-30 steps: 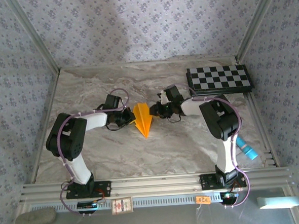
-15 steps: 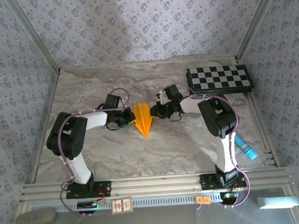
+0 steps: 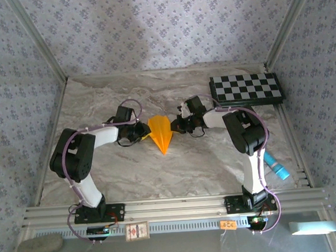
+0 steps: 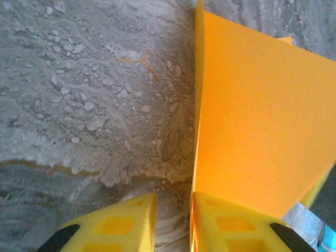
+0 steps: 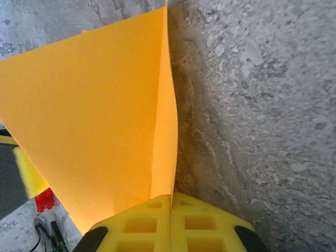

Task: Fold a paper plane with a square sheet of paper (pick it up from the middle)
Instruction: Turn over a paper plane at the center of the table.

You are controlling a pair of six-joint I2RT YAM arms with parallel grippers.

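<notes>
**Work surface.** The table (image 3: 126, 100) has a matte, grey-beige marbled finish with fine mottled veining. A black-and-white checkerboard (image 3: 245, 88) lies flat at the far right corner. A light-blue cylindrical object (image 3: 276, 167) lies at the right edge, beside the right arm.

**Workpiece.** The paper plane (image 3: 160, 132) sits near the middle of the table, between the two grippers. It is thin, plain orange-yellow paper, matte and unmarked. It is folded to a slim kite shape. Its one sharp tip points toward the near edge, and its broader end faces the far wall. In both wrist views the panels are smooth and flat, with crisp, straight fold edges.

**Left gripper** (image 4: 172, 203). It is on the left side of the plane. The fingers (image 4: 121, 224) are blocky yellow plastic with rectangular recessed pockets. The jaws stand slightly apart, and bare table shows in the narrow gap between them. A straight vertical edge of the paper runs down to the inner face of the right-hand finger. One flat panel spreads out above that finger. Whether the paper touches the finger cannot be told.

**Right gripper** (image 5: 170, 205). It is on the right side of the plane. Its yellow fingers are pressed together, with no gap at the seam. A folded edge of the paper runs into that seam and is clamped there. A broad triangular panel fans out to the left of the fold.
</notes>
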